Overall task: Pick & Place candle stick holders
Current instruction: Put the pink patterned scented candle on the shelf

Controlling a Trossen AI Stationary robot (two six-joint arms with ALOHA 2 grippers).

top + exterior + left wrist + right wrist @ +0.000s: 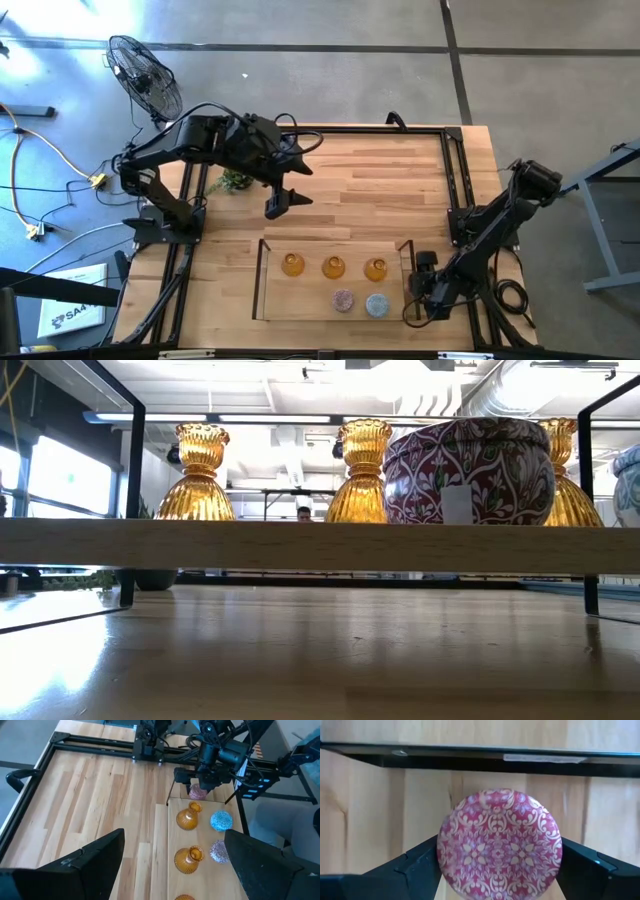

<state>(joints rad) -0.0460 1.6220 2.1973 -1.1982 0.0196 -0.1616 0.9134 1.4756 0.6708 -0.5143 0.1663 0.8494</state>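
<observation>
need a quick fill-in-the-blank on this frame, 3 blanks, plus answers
The tray carries ___ amber holders in a row.
The pink patterned holder sits between the fingers of the ___ pincer.
The left pincer is open over the table and holds ___.
Missing words: three; right; nothing.

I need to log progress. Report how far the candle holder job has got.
Looks done: three amber holders, the mauve holder and the blue holder stand on the wooden board. In hand: the right gripper is at the pink holder, by the board's edge. Left: settling that last one. The left gripper hovers open and empty over the table.
</observation>
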